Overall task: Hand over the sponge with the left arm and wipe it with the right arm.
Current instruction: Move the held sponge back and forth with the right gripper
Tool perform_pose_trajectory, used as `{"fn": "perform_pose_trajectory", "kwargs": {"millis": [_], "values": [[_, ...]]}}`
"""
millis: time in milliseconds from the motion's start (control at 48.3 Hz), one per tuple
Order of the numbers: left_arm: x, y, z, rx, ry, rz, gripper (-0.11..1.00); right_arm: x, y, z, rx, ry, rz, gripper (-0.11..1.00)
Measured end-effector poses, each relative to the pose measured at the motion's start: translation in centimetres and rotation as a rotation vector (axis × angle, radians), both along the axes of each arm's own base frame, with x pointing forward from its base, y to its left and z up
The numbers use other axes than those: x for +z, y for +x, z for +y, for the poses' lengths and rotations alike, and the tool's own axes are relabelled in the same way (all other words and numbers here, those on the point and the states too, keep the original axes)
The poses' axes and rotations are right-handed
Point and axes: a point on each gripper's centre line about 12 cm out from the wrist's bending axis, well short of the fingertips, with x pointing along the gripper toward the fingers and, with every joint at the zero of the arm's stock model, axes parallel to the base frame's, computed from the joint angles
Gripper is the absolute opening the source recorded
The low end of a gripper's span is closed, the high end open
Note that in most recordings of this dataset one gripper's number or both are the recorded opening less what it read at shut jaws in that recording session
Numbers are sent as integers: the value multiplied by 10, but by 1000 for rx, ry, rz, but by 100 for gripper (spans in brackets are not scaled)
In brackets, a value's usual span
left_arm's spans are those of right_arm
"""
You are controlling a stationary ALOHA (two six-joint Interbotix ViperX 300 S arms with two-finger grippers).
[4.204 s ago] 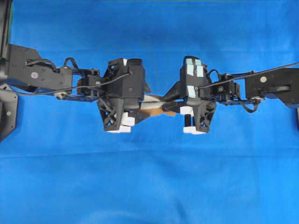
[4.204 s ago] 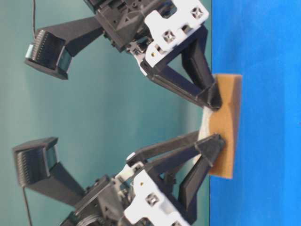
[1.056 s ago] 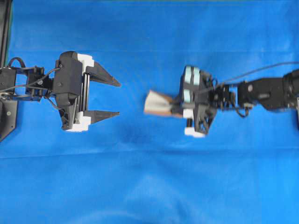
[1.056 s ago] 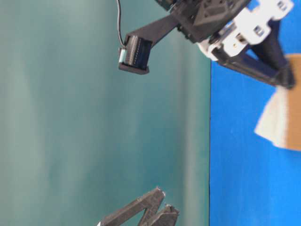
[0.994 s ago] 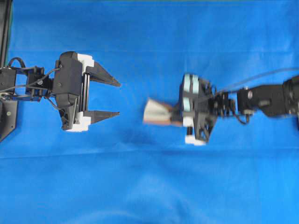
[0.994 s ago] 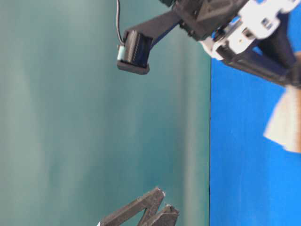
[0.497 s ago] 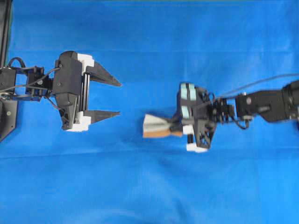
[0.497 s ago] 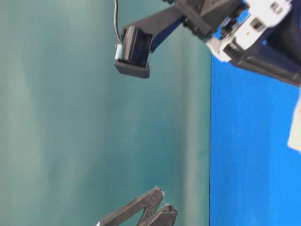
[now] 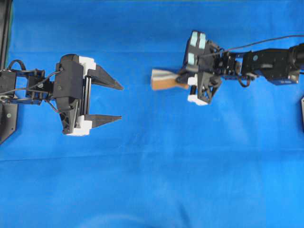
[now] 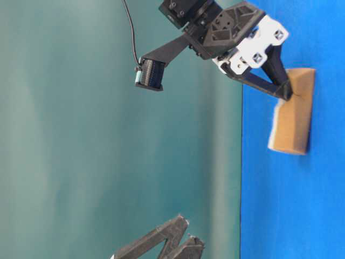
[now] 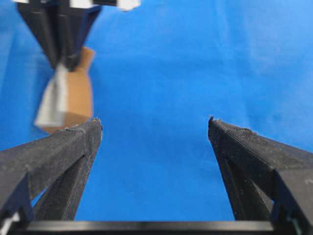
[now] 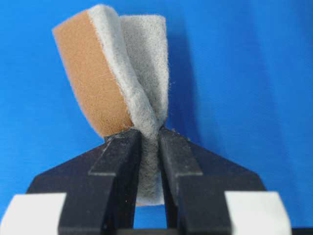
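Note:
The sponge (image 9: 164, 79) is pinched at one end by my right gripper (image 9: 181, 80), the one with teal patches, which is shut on it. In the right wrist view the sponge (image 12: 105, 73) is squeezed thin between the jaws of the right gripper (image 12: 150, 134), orange-brown layer on the left and grey face on the right. From table level the sponge (image 10: 294, 116) lies against the blue cloth (image 10: 323, 205). My left gripper (image 9: 121, 101) stands wide open and empty, well to the left. The left gripper (image 11: 153, 122) has the sponge (image 11: 68, 95) ahead of it, off to its left.
Blue cloth (image 9: 156, 180) covers the whole table. The left arm's black mount (image 9: 7, 116) sits at the left edge. The right arm's cable (image 9: 266, 42) runs off to the right. A teal wall (image 10: 81, 162) backs the table-level view.
My right gripper has swept the sponge across the cloth, first toward the near side, then back toward the far side. The left gripper has stayed open and still.

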Motion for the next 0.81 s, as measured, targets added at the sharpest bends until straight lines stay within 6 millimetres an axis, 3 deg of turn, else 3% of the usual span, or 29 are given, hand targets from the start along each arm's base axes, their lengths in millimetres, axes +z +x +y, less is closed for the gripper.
{"fn": "perform_pose_trajectory", "kwargs": {"millis": [145, 311, 435, 704, 808], "values": [[0, 0, 0, -1, 1, 0, 88, 0, -1, -6, -12, -4, 0, 19], [0, 0, 0, -2, 1, 0, 88, 0, 1, 2, 2, 5, -1, 19], [0, 0, -1, -6, 3, 0, 87, 0, 7, 31, 65, 20, -3, 19], [0, 0, -2, -8, 1, 0, 87, 0, 17, 120, 202, 112, -13, 19], [0, 0, -2, -7, 1, 0, 87, 0, 19, 140, 229, 138, -15, 19]]}}
